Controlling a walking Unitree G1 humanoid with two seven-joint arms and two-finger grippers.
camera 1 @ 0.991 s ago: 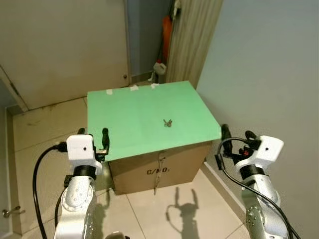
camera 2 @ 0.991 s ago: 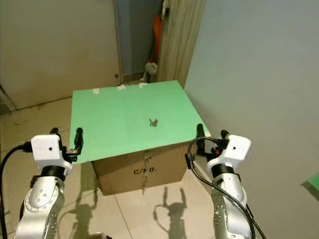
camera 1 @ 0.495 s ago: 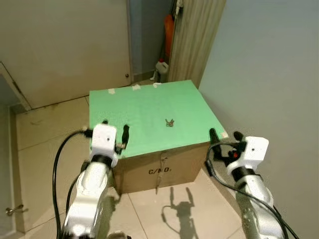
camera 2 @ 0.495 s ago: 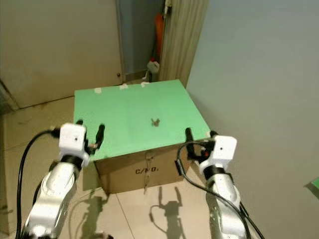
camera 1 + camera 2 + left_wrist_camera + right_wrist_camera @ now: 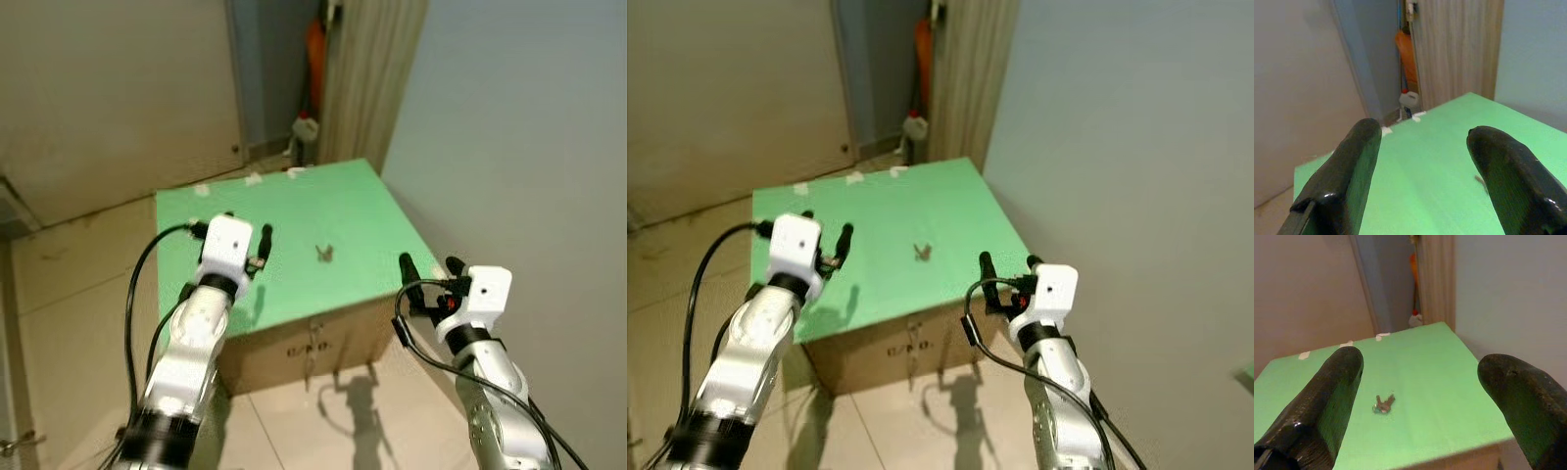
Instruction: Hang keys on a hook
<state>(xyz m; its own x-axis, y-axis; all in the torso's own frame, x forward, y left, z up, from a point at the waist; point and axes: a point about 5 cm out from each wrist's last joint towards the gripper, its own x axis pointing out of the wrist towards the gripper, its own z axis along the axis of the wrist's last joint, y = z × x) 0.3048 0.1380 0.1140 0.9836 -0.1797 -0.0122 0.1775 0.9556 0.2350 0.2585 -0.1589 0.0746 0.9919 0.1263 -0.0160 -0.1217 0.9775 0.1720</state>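
A cardboard box (image 5: 313, 348) topped with a green sheet (image 5: 284, 211) carries the keys (image 5: 1383, 404), ahead of the right gripper's (image 5: 1420, 382) spread jaws.

The keys (image 5: 325, 254) are too small to count; the print on the cardboard box (image 5: 304, 354) is blurred.

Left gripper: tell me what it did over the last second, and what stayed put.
The left gripper rose from beside the box's near left corner and reached forward over the green top, fingers open. The keys stayed lying there, untouched; the right gripper stayed open near the right corner.
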